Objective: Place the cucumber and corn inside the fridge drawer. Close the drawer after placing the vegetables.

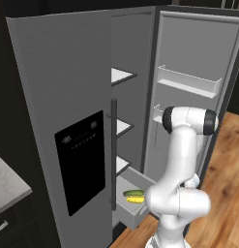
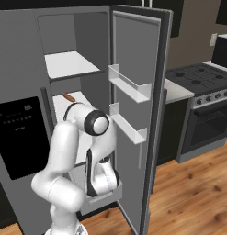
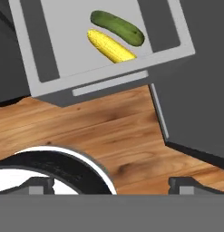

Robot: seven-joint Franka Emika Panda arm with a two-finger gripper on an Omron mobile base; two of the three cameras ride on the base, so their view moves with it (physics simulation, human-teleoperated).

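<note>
The fridge drawer (image 3: 109,77) stands pulled out at the bottom of the open fridge, a light grey bin (image 1: 133,214) with a flat front (image 2: 105,199). Inside it the dark green cucumber (image 3: 118,27) and the yellow corn (image 3: 111,46) lie side by side, touching or nearly so; the left base view also catches the cucumber (image 1: 133,193) and the corn (image 1: 136,199). My gripper (image 3: 112,186) hangs in front of the drawer over the wooden floor, open, with nothing between its fingertips (image 3: 183,183).
The right fridge door (image 2: 133,55) is swung wide, carrying white door bins (image 1: 188,82). The left door with a black dispenser panel (image 1: 80,162) is shut. White shelves (image 1: 121,75) sit above the drawer. A stove (image 2: 202,105) stands to the right, a counter (image 1: 7,186) to the left.
</note>
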